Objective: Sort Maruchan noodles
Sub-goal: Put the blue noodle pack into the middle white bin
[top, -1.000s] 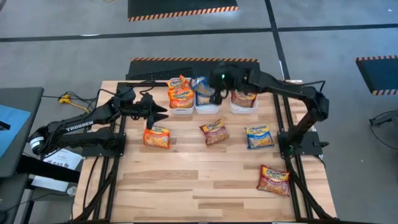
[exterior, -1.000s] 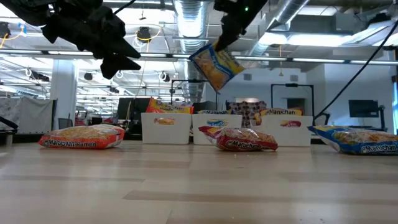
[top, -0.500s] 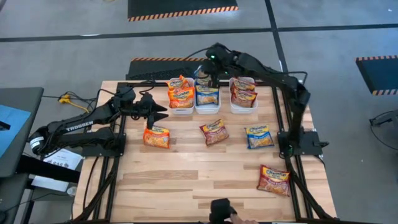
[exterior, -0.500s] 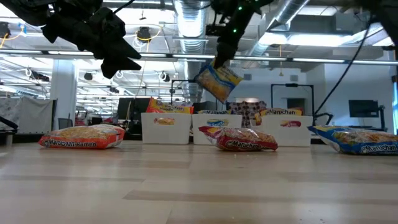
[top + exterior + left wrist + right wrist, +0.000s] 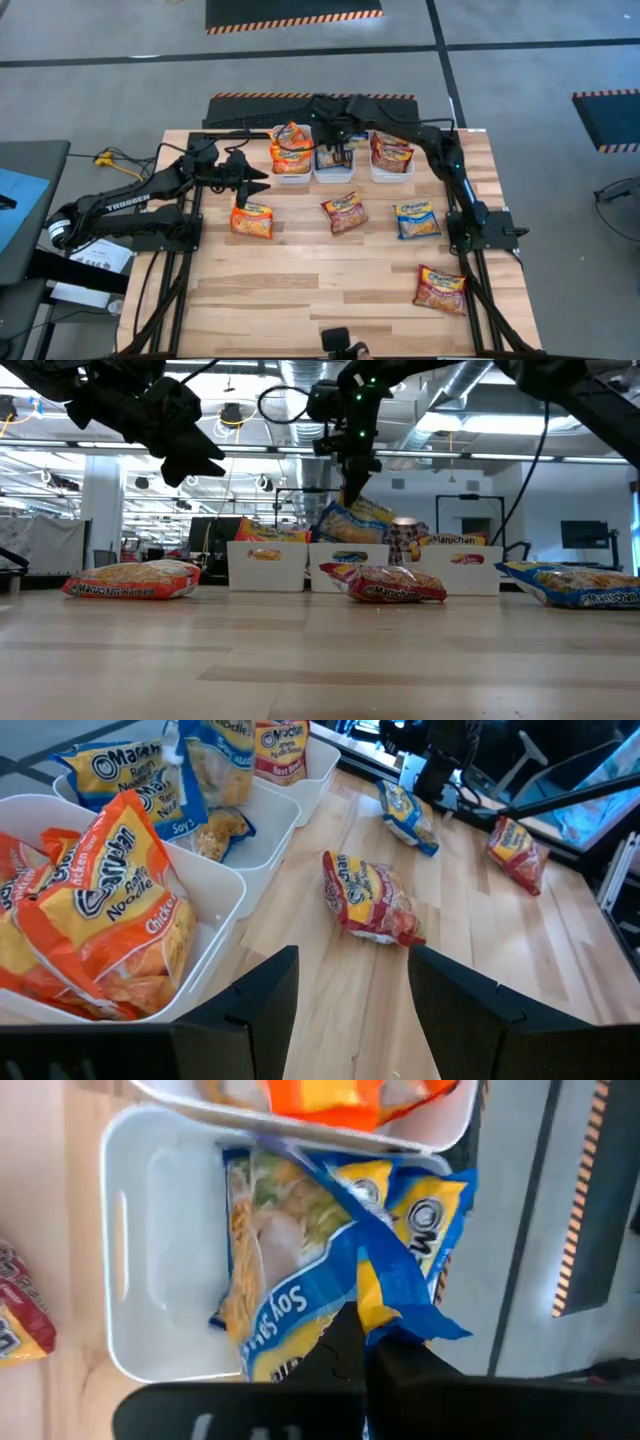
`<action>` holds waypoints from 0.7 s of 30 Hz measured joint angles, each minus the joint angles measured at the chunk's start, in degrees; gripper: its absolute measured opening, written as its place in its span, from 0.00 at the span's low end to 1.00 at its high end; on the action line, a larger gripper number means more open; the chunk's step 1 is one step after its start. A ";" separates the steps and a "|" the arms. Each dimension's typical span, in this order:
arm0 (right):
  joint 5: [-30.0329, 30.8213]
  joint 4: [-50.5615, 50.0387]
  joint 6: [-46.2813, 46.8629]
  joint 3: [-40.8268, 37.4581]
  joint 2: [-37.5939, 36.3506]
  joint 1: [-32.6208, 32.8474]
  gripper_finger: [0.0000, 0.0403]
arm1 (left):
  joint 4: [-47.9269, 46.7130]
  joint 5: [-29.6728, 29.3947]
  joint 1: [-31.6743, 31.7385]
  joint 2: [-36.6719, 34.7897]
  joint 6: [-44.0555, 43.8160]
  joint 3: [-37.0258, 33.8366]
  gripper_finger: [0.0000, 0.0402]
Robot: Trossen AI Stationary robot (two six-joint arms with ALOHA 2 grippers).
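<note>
One blue packet (image 5: 330,1270) in right tool (image 5: 360,1355)

Glossy crinkled plastic noodle packets (image 5: 346,213) lie on a matt pale wood table (image 5: 300,300) beside smooth white plastic tubs (image 5: 333,174).

Orange ramen packets (image 5: 290,150) fill the left white tub, blue packets (image 5: 333,152) the middle tub, dark red packets (image 5: 391,152) the right. Loose on the table: one orange packet (image 5: 252,220), two dark red (image 5: 345,212) (image 5: 441,288), one blue (image 5: 416,219).

Two dark arms; left arm (image 5: 130,205) marked TROSSEN (white letters); right arm (image 5: 440,165) green light lit.
</note>
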 joint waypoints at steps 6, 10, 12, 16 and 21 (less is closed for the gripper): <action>0.59 -1.31 -0.02 0.00 3.15 0.67 0.01 | -0.16 0.02 0.00 0.02 0.83 0.00 0.44; 0.92 -2.84 -0.17 0.00 5.65 1.15 0.01 | -0.77 0.02 0.00 0.00 0.85 0.00 0.44; 0.90 -2.78 -0.17 0.00 6.36 1.42 0.01 | -1.33 0.02 0.00 0.00 0.84 0.01 0.44; 0.89 -1.05 -0.17 0.00 6.43 1.98 0.01 | -1.84 0.02 0.00 0.01 0.85 0.02 0.44; 0.93 2.35 -0.76 -0.11 7.17 2.57 0.07 | -1.84 0.02 0.00 0.00 0.85 0.02 0.44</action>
